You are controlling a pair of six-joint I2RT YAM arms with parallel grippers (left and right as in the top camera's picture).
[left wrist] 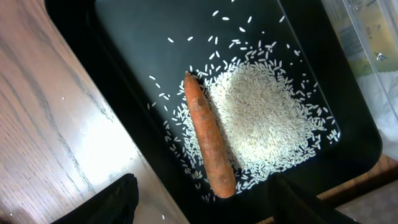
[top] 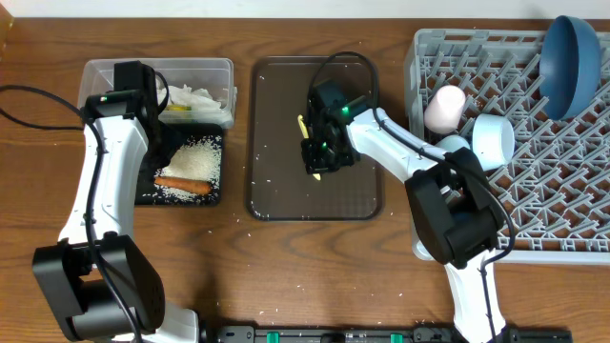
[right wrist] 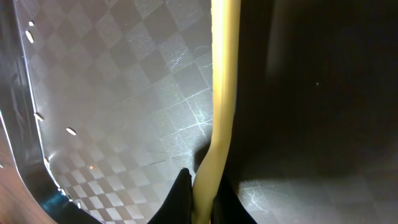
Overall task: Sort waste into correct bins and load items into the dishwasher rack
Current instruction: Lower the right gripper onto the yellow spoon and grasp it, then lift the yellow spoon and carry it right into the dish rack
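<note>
waste [top: 202,93], sorted by bin. in the clear tub [top: 224,67]: crumpled white paper [top: 195,98] with a yellow-green wrapper [top: 176,110] tucked against it. in the black tray [left wrist: 112,50], just beside the tub's near side: rice [top: 195,162] in a loose white heap, with the orange-brown food piece [top: 181,184] along its edge, touching the grains. seen from the left wrist, lies slantwise across the tray floor, stray grains all around. a few more grains on the brown serving tray [top: 286,195] and on the wooden table [top: 315,267] just beside it.

left gripper [left wrist: 204,186]: hangs over the black tray, jaws spread wide, nothing between them.

right gripper [top: 319,157]: reaches onto the brown serving tray and pinches the pale yellow spoon [top: 302,126] near one end of its handle, jaws narrowed onto it. right wrist view: handle a pale bar running up from the pinch across the tray's checkered floor. contact between spoon and tray floor: cannot tell.

dishwasher rack [top: 562,181] on the right side of the table, just beside the serving tray. inside: pink cup [top: 443,108] and pale blue cup [top: 491,138] near each other toward the left wall, dark blue plate [top: 569,67] standing on edge in the far right corner.
</note>
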